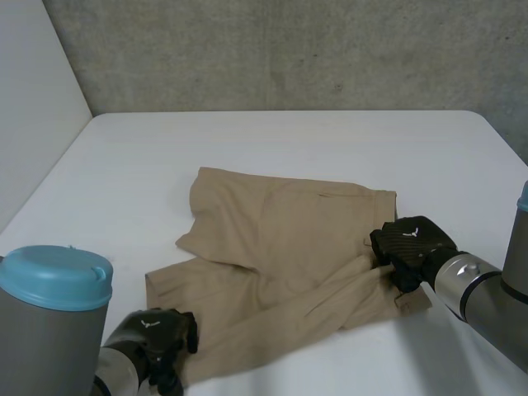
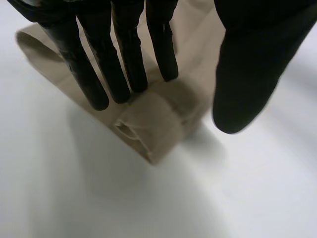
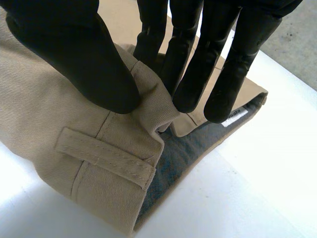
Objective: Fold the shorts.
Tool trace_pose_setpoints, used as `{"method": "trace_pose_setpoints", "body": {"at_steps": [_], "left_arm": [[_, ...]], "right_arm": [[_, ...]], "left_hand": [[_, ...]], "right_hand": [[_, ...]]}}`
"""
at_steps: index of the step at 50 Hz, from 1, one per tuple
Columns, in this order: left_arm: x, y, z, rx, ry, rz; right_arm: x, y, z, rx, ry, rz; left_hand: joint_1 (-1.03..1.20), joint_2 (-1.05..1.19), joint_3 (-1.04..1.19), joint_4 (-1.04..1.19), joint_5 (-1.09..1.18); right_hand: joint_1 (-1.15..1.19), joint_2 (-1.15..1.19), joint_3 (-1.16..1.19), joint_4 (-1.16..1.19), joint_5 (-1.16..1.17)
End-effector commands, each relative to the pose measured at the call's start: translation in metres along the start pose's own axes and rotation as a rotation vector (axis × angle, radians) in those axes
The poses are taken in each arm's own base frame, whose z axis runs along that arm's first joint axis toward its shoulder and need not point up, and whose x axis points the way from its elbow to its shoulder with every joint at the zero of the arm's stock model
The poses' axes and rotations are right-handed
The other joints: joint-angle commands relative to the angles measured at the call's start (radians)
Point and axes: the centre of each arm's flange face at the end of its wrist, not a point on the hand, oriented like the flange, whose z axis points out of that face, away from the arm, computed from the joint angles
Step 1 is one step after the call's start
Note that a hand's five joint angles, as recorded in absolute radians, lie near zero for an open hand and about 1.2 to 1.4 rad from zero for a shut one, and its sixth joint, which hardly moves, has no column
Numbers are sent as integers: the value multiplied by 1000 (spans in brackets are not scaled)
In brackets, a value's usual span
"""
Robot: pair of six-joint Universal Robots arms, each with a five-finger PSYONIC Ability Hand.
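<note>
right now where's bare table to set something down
Bare table lies beyond the shorts toward the back wall, and along their left side. Crowded near the front: left hand and right hand sit at the shorts' near corners.

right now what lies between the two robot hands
The tan shorts: in the head view they stretch from the left robot hand to the right robot hand, which pinches them.
</note>
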Motion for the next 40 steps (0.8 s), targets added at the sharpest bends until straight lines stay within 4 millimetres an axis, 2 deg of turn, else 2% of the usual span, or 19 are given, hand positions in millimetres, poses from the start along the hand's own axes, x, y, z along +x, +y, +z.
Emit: {"method": "trace_pose_setpoints", "body": {"at_steps": [1, 5, 9, 13, 14, 18, 20, 23, 24, 25, 31, 40], "left_arm": [[-1, -12, 12, 125, -49, 2], [0, -17, 23, 138, -52, 59], [1, -30, 37, 166, -64, 124], [-3, -63, 45, 280, -93, 136], [-7, -77, 46, 321, -107, 137], [-16, -113, 44, 408, -153, 167], [-13, -119, 40, 418, -149, 189], [-12, -124, 27, 418, -143, 203], [-12, -126, 22, 424, -143, 203], [-12, -130, 7, 448, -137, 201], [-8, -133, -35, 520, -94, 207], [-6, -115, -104, 616, -46, 215]], "right_arm": [[3, -3, 0, 10, 9, 13], [5, -6, 1, 22, 15, 3], [9, -12, 2, 37, 29, -3], [12, -17, 4, 55, 42, -16], [13, -19, 5, 58, 44, -18], [18, -27, 6, 73, 60, -26], [16, -27, 4, 66, 55, -30], [16, -30, -2, 73, 57, -33], [19, -37, -10, 92, 72, -41], [20, -41, -16, 103, 81, -48], [21, -59, -47, 141, 99, -108], [17, -73, -107, 122, 114, -173]], "left_hand": [[696, 696, 696, 699, 704], [732, 732, 732, 734, 739], [732, 732, 732, 734, 739], [732, 732, 732, 734, 739], [732, 732, 732, 734, 739], [732, 732, 732, 734, 739], [732, 732, 732, 734, 739], [732, 732, 732, 734, 739], [732, 732, 732, 734, 739], [732, 732, 732, 734, 739], [732, 732, 732, 734, 739], [732, 732, 732, 734, 739]], "right_hand": [[435, 201, 218, 204, 233], [435, 201, 218, 204, 233], [435, 201, 218, 204, 233], [435, 201, 218, 204, 233], [435, 201, 218, 204, 233], [435, 201, 218, 204, 233], [435, 201, 218, 204, 233], [435, 201, 218, 204, 233], [435, 201, 218, 204, 233], [435, 201, 218, 204, 233], [435, 201, 218, 204, 233], [435, 201, 218, 204, 233]]}}
